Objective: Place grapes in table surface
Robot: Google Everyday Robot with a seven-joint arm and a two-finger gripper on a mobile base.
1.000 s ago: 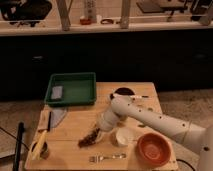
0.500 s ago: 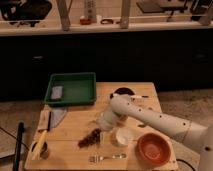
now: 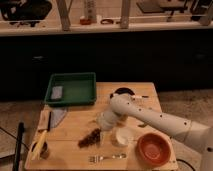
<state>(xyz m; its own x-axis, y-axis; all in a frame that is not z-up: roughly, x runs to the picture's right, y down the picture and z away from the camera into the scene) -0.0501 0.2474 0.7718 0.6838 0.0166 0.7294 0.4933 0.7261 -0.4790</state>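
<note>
Your hand (image 3: 101, 128) hangs low over the middle of the table (image 3: 70, 131), fingers spread, at the end of the white arm (image 3: 150, 117) that reaches in from the right. Just off its tip, to the near left, the grapes (image 3: 90, 138) lie on the bare wood as a dark, slanted bunch; you cannot tell whether a finger touches them. Just right of the hand stands a small white cup (image 3: 121, 136), its contents not discernible. Nearer, a fork (image 3: 107, 158) lies flat. At the near right sits an orange bowl (image 3: 152, 149), its inside showing only orange. On the far left, the green tray (image 3: 75, 79) holds one small grey object (image 3: 57, 92) toward its left side. A black round thing (image 3: 123, 92) sits at the far edge, right of the tray. In the near left corner, a dark cup (image 3: 42, 150) holds something yellow (image 3: 38, 144).
</note>
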